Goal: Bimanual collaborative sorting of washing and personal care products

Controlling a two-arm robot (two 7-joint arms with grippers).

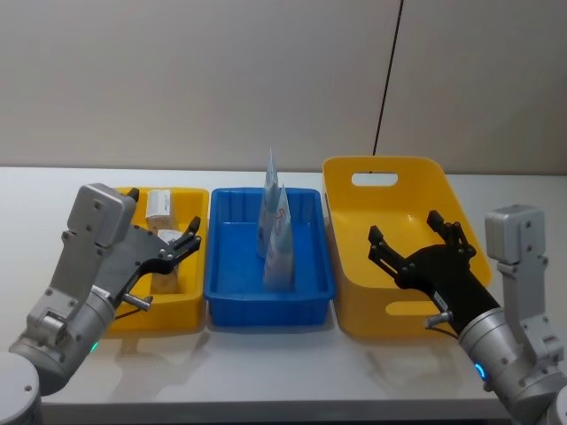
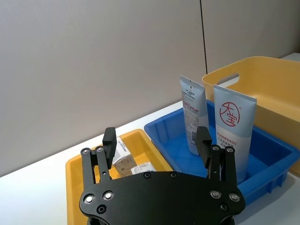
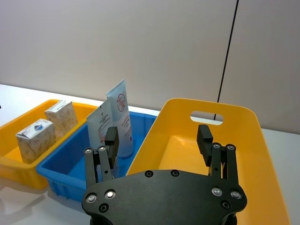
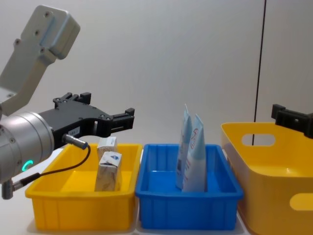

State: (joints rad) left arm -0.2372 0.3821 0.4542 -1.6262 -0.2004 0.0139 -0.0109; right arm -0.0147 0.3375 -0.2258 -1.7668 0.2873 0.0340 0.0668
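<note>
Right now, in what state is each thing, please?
Nearer pack: upright in small yellow bin.
Farther pack: upright, same bin.
Nearer tube: standing in blue bin.
Farther tube: standing behind it.
Left claw: open, above small yellow bin.
Right claw: open, above large yellow bin.

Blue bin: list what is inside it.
A front tube and a rear tube stand upright in the blue bin; the front one partly covers the rear one.

A white table [image 1: 266, 376] holds three bins in a row: a small yellow bin [image 1: 168, 316], a blue bin [image 1: 232, 274] and a large yellow bin [image 1: 347, 266]. Two pale-blue tubes [image 1: 277, 241] stand upright in the blue one. The left gripper [image 1: 190, 235] hovers, fingers spread, over the small bin (a pack [image 1: 159, 205] lies behind it). The right gripper [image 1: 403, 232] hangs open above the large bin.
</note>
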